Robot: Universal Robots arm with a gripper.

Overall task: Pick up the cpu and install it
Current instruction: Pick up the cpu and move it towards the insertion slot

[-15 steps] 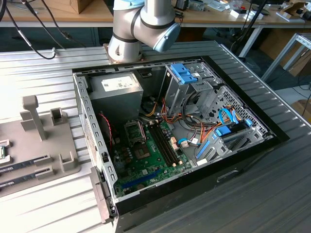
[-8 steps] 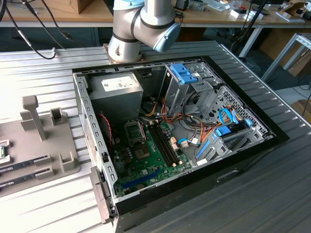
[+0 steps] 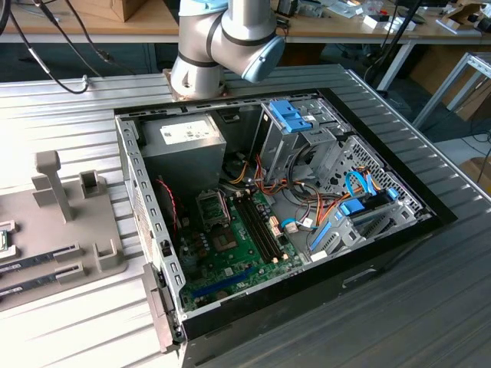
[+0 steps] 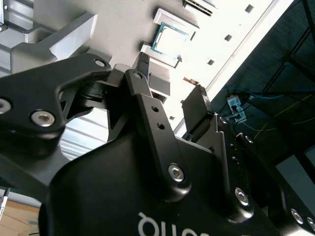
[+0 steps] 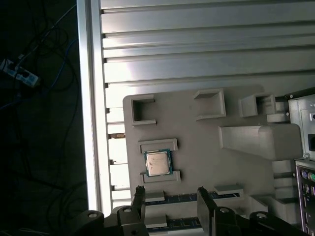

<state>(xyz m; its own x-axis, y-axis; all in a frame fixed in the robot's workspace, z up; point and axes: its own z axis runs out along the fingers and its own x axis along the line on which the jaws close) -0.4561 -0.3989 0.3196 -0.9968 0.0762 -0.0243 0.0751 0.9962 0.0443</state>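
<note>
The cpu [image 5: 157,163], a small square chip with a green rim and a silver lid, lies flat in a recess of the grey holder tray [image 5: 206,147]. It also appears in the second wrist view as the cpu [image 4: 170,39]. My gripper [image 5: 171,199] hovers above the tray a short way off the chip, open, with nothing between its black fingers [image 4: 142,64]. The open computer case [image 3: 268,207] holds the green motherboard [image 3: 238,245] with its metal-framed socket [image 3: 212,205].
The grey tray [image 3: 84,238] sits at the exterior view's left of the case, with an upright post [image 3: 50,180] and two memory sticks [image 3: 38,261]. Inside the case are a grey power-supply box [image 3: 184,142], drive cages [image 3: 299,123] and loose cables [image 3: 337,207].
</note>
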